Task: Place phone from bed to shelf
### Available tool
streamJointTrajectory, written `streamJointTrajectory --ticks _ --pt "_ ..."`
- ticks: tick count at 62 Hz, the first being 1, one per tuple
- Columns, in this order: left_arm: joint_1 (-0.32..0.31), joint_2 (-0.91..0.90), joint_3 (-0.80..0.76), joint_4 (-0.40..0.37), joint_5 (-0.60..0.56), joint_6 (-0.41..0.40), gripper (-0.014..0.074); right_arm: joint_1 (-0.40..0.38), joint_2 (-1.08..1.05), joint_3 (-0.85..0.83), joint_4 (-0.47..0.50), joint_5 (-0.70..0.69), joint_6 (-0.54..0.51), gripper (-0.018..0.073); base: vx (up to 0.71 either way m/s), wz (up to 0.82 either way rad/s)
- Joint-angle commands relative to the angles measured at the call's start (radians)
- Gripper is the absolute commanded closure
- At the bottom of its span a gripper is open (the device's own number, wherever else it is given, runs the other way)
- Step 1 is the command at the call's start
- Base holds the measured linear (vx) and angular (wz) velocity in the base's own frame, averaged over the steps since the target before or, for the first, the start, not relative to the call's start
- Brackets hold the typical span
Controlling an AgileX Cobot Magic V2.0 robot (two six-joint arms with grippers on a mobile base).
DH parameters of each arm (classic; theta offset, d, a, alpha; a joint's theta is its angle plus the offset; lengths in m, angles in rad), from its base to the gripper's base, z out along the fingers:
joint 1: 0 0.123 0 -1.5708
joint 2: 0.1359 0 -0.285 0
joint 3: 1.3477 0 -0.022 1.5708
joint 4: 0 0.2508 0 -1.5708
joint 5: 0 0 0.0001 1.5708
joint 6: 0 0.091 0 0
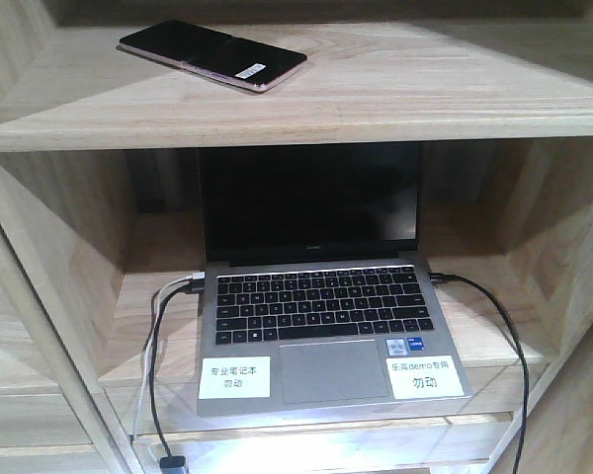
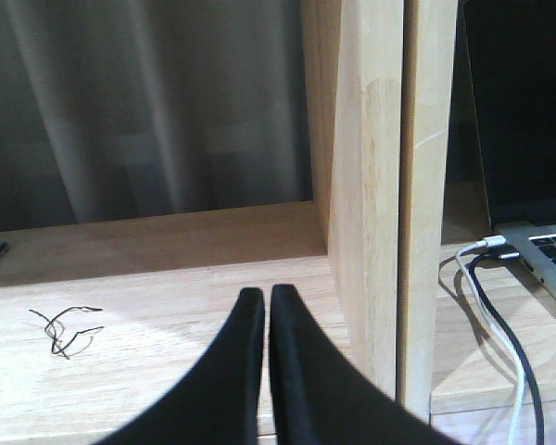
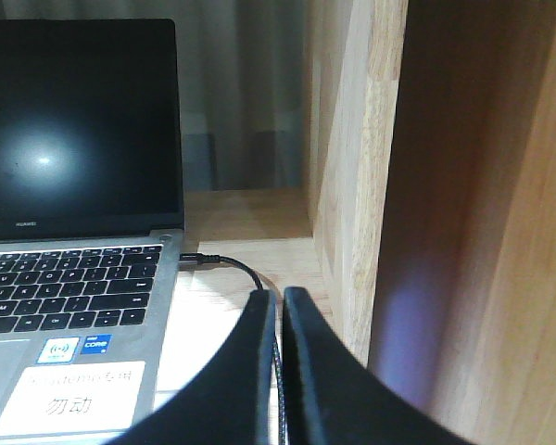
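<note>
Fingers first: on your left gripper the two black fingers are pressed together with nothing between them, hovering over a pale plank of the shelf. At 9 o'clock from their tips lies a small tangle of thin dark wire; at 3 o'clock, past the upright board, you see white and black cables running to the corner of the laptop.

Your right gripper is likewise clenched on nothing, its tips above a black cable plugged into the laptop's right side. At 9 o'clock is the keyboard, with a white label.

From the front view, the phone lies flat on the upper shelf board, at 11 o'clock from the open laptop in the compartment below. Its white sticker sits near its right end. The screen seems dark, though glare makes that hard to judge.
</note>
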Motion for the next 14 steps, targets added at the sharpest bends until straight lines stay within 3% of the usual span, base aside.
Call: streamJointTrajectory --ticks 1,14 --pt "0.0 -0.011 -0.026 -0.005 -0.071 -0.004 0.0596 -0.006 -0.013 0.009 0.001 -0.082 -0.01 0.0563 0.0 0.0" --pt "0.0 -0.011 -0.026 -0.005 -0.071 -0.004 0.0596 -0.006 -0.013 0.009 0.001 -0.082 -0.01 0.0563 0.0 0.0"
